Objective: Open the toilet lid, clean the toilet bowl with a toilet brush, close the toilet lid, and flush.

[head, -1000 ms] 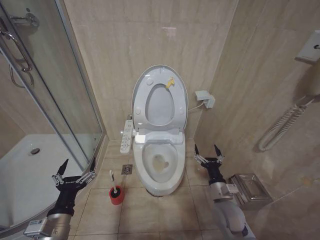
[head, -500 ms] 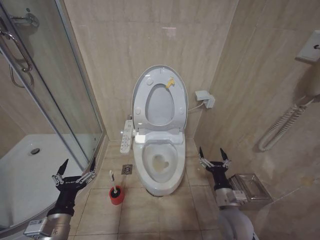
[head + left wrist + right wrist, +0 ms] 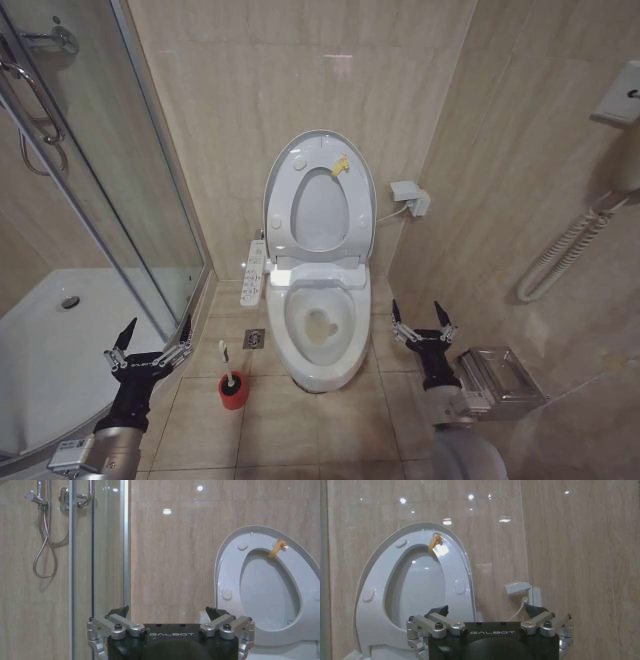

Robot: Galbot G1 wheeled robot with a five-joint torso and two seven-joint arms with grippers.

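Right gripper [image 3: 421,316] low beside the toilet's right flank, fingers spread wide, nothing between them, pointing up toward the back wall. Just to its right, one steel paper holder [image 3: 500,379] on the side wall. Left gripper [image 3: 151,340] equally wide open and empty, hovering over the floor tiles near the shower's glass door [image 3: 150,200], well apart from the toilet.

Between left gripper and toilet: one toilet brush [image 3: 225,358], slim white handle upright and leaning slightly left, head down in a single round red holder cup [image 3: 234,392] standing on the floor just beside the pedestal. One small floor drain [image 3: 254,338] just behind the cup.

One toilet bowl [image 3: 320,335], long axis running from the back wall toward the robot, open, with a yellowish stain in the basin. One toilet lid [image 3: 285,165] raised, upright against the tiled wall, underside facing out, long axis vertical. One seat ring [image 3: 355,215] raised flat against it, with a yellow tag [image 3: 340,165] near its top. Same raised pair seen from the left wrist, lid [image 3: 225,573], and from the right wrist, lid [image 3: 370,603].

One long white button panel [image 3: 253,271] along the toilet's left side. One white wall box [image 3: 409,197] with a cable on the right of the lid. One coiled hose [image 3: 570,245] on the right wall. Nothing standing between the left gripper and the brush.
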